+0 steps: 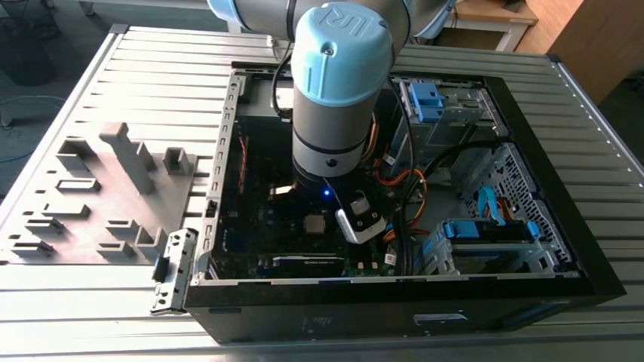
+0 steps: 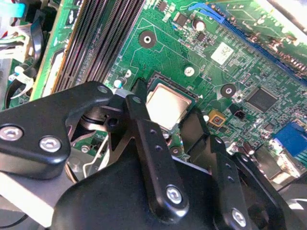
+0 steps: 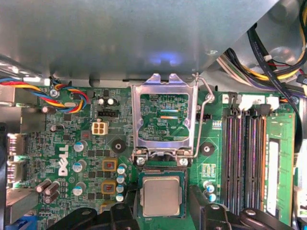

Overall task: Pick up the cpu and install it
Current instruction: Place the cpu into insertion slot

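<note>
The cpu (image 3: 161,195) is a small silver-grey square lying flat in its socket on the green motherboard (image 3: 72,143). It also shows in the second wrist view as the cpu (image 2: 167,106) and in the exterior view as the cpu (image 1: 315,223), just under the arm. My gripper (image 3: 161,207) stands open astride it. One black finger (image 3: 125,213) is on one side and the other finger (image 3: 199,207) on the opposite side, each with a slim gap to the chip. The metal-framed socket bracket (image 3: 165,117) stands flipped up beside the socket, with its wire lever (image 3: 207,115) raised.
The arm (image 1: 337,90) reaches down into the open black computer case (image 1: 403,302). Memory slots (image 3: 244,158) run beside the socket. Cable bundles (image 3: 280,52) and a grey metal box (image 3: 120,38) lie close by. A grey fixture tray (image 1: 101,196) sits outside the case at the exterior view's left.
</note>
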Available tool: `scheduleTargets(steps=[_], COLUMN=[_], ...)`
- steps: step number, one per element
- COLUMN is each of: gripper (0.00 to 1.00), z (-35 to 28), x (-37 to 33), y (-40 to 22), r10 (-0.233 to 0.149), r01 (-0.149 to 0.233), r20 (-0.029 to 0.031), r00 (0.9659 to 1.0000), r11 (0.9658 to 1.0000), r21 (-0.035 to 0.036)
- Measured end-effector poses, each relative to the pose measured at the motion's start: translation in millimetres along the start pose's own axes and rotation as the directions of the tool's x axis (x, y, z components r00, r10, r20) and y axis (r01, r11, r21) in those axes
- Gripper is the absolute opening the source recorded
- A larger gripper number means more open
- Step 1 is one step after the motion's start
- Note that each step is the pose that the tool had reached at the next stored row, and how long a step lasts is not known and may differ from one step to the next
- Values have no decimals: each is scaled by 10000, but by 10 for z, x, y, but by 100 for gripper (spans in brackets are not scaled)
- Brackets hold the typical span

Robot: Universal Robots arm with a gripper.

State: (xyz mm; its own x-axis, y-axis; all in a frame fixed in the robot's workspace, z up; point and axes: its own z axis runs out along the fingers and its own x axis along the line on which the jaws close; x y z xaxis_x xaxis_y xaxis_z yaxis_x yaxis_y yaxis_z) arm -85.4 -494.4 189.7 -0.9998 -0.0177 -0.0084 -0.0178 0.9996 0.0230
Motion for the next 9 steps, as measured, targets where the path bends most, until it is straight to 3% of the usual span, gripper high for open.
scheduleTargets(steps=[6, 7, 9], gripper=[55, 61, 61], z=[1, 0, 0], x=[0, 0, 0], y=[0, 0, 0], r10=[0, 0, 0], r01=[0, 0, 0], r20=[1, 1, 1], r00=[10000, 10000, 10000], r11=[10000, 10000, 10000], r21=[0, 0, 0])
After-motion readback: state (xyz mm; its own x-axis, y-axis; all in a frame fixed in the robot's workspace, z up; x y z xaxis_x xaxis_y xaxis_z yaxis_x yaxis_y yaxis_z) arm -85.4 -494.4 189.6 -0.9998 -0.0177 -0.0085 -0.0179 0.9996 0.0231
